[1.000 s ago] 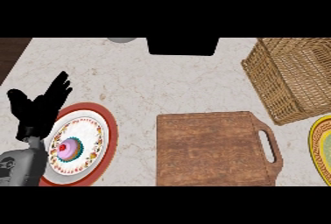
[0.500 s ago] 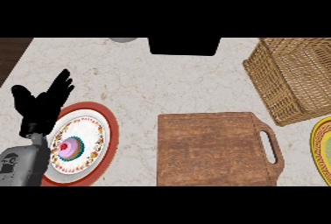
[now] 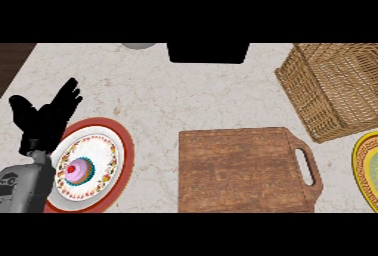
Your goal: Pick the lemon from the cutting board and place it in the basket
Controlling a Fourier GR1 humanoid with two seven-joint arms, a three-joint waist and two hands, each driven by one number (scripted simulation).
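At view's left, left hand (image 3: 43,117) open, fingers up

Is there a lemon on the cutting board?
No, the cutting board is bare wood with no lemon on it.

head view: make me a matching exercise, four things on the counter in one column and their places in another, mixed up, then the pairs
Things:
1. basket
2. cutting board
3. cupcake
4. left hand

Places:
A. on the red-rimmed plate
B. lower middle of the counter
C. upper right
D. left edge, above the plate, fingers up

Pairs: 1-C, 2-B, 3-A, 4-D
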